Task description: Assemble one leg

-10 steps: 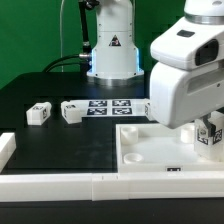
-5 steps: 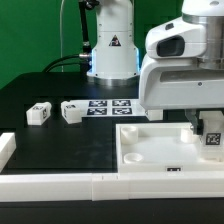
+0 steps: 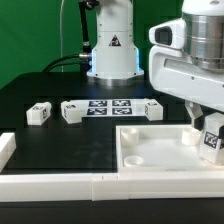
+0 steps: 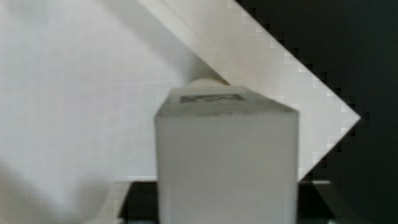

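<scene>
Counted four legs: three loose on the black table (image 3: 40,150), one held. First loose leg (image 3: 38,113) and second loose leg (image 3: 72,111) side by side, toward the exterior view's left of the marker board (image 3: 110,106). Third loose leg (image 3: 152,110) just beside the board's other end. Further: one white panel (image 3: 160,152), one marker board, one gripper (image 3: 209,128).

Compared with half a second ago: arm housing now higher and more toward the exterior view's right, so third loose leg uncovered again. Held leg (image 3: 212,140) almost at the same place as before.

Gripper closed on the leg, with the block pinched between the two fingers. Leg positioned over the panel's near corner at the exterior view's right; touching the panel or not, cannot tell.

Leg small, stubby, white, upright, with a black-and-white square marker on the face toward the exterior camera. In the wrist view leg (image 4: 228,150) as a plain white block with slanted shoulders at the end away from the gripper and faint grey print there, with panel (image 4: 89,90) behind it.
</scene>
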Available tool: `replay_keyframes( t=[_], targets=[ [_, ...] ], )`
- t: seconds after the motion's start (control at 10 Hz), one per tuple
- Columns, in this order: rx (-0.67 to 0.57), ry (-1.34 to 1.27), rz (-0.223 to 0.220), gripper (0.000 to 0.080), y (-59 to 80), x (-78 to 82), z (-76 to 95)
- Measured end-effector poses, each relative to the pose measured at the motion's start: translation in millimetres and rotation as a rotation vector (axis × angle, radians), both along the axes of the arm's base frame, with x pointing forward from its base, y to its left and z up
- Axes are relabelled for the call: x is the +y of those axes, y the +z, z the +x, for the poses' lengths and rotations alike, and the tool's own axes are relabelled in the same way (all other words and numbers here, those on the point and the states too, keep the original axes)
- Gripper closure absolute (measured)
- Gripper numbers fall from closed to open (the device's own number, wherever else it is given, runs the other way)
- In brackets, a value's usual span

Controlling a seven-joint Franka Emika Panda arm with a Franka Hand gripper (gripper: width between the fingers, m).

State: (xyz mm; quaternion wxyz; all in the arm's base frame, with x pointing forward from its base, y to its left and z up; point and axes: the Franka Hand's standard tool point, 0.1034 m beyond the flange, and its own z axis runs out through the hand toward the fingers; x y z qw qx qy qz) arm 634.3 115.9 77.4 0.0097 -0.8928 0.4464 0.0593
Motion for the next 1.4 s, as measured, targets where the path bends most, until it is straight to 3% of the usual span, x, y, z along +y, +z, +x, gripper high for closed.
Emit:
replay_keyframes(
  t=[0.4, 0.5, 0.6, 0.7, 0.8, 0.9, 1.4],
  targets=[
    [0.015, -0.213, -0.009, 0.0506, 0.1, -1.8, 0.9],
    [0.011, -0.139, -0.002, 0.0506, -0.6, -1.7, 0.6],
    [0.011, -0.136, -0.001, 0.0332, -0.6, -0.4, 0.4],
    [0.003, -0.030, 0.011, 0.0332, -0.9, 2.5, -0.3],
    [-0.009, 0.130, 0.028, 0.0183, -1.0, 4.4, -0.8],
    [-0.019, 0.242, 0.040, 0.0160, -0.6, 5.5, -0.9],
    [-0.062, 0.882, 0.103, 0.0150, -2.4, 8.9, -6.9]
  ],
)
